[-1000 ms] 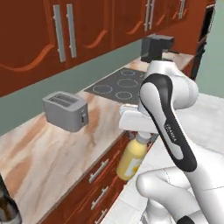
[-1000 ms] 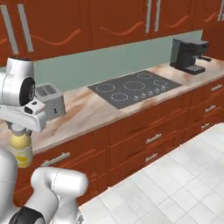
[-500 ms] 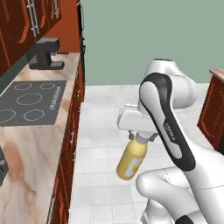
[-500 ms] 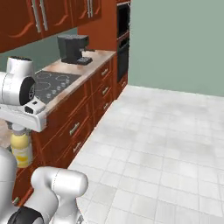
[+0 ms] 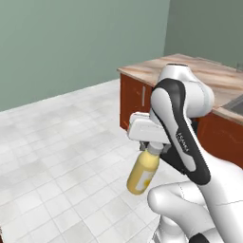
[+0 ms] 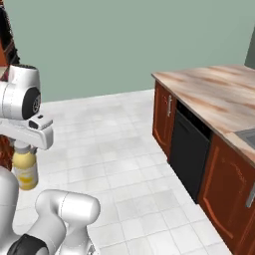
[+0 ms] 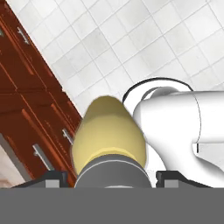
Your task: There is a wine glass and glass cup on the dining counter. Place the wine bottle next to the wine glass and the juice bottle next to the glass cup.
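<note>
Hanging over the tiled floor (image 5: 61, 156), the juice bottle (image 5: 143, 172) was held at its neck by the tool (image 5: 153, 148), near the counter (image 6: 209, 94).

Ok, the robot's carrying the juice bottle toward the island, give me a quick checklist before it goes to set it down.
1. Juice bottle held in the gripper by its neck, hanging over the floor: ok.
2. Cap on: ok.
3. Dining counter in view ahead: ok.
4. Glass cup located: not ok, no glass seen on the visible part.
5. Wine bottle placed: cannot tell.
6. Floor path to the counter free: ok.
</note>
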You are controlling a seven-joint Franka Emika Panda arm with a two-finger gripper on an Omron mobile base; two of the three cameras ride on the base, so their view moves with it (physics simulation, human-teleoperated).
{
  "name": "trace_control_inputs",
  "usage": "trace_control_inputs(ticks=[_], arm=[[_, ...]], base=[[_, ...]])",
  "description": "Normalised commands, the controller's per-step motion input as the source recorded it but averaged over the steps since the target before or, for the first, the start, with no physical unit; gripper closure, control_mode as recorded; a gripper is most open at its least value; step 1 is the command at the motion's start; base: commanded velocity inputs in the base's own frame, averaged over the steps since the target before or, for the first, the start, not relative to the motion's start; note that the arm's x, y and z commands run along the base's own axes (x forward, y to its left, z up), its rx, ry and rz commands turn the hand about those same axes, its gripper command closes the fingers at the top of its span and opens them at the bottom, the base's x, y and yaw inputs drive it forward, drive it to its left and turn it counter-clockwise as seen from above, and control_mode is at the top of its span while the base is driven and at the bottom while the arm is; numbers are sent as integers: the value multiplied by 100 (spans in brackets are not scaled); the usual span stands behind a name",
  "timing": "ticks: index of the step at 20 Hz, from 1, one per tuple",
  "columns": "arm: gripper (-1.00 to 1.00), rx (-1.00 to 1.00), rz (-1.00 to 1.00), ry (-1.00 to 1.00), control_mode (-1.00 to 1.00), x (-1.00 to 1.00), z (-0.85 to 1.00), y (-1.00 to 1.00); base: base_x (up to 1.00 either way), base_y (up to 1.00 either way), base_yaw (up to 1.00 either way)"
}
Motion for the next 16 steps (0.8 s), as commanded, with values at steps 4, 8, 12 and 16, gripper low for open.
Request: trace_control_inputs(ticks=[4,8,12,16], arm=[[100,0,0,0,100,0,0,0],[100,0,0,0,100,0,0,0],[100,0,0,0,100,0,0,0],[100,0,0,0,100,0,0,0]], base=[[42,0,-51],[55,2,-32],[67,9,-23],[80,23,-21]])
